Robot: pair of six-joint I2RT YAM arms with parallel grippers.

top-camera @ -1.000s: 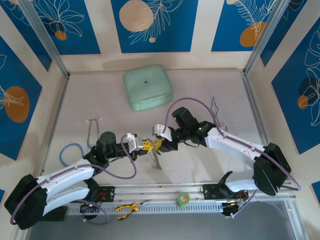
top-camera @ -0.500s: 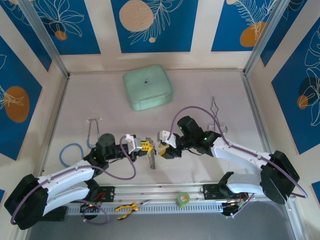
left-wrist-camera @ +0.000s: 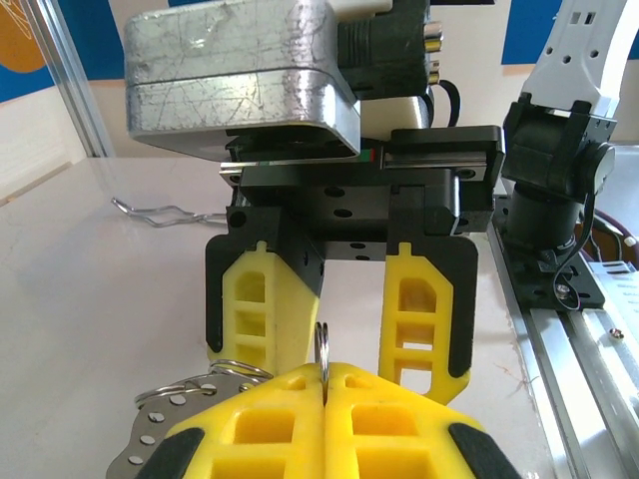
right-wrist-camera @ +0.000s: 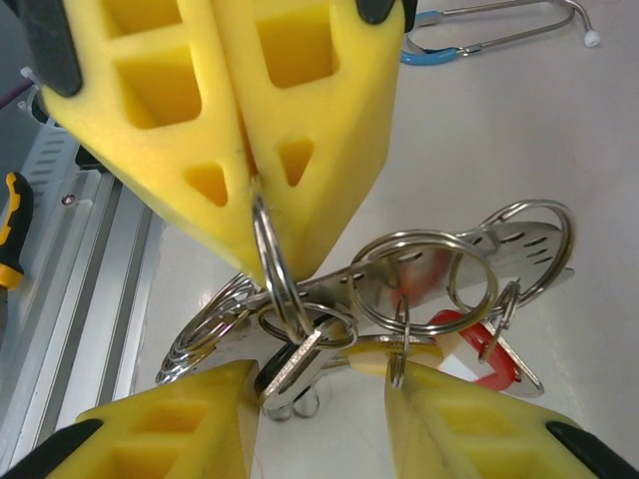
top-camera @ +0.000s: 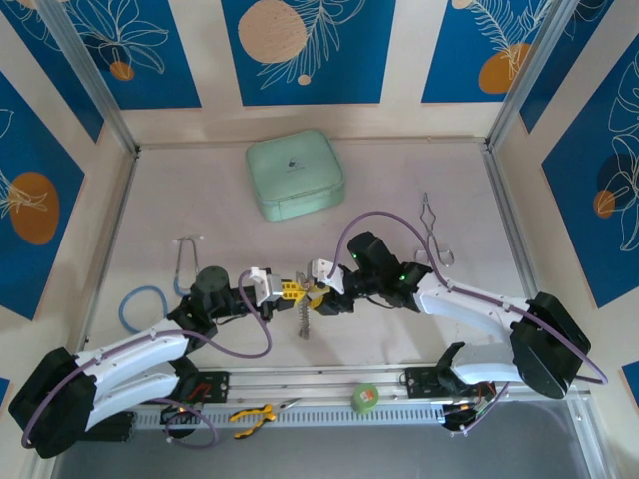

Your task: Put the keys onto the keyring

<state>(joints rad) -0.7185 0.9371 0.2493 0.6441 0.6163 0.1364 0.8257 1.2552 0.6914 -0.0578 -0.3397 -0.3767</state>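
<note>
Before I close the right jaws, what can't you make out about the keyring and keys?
Top view: the bunch of silver rings and small keys is too small to sort.
Left wrist view: the shut left jaws hide the keys below the thin silver ring.
Right wrist view: the black-headed key is half hidden behind rings, and the thin silver ring's clamped part is inside the left jaws.

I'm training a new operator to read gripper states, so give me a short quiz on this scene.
1. True or false: the left gripper is shut on a ring.
2. The right gripper is: A open; B shut on a key.
3. What colour is the case?
Key: 1 true; 2 A; 3 mint green.
</note>
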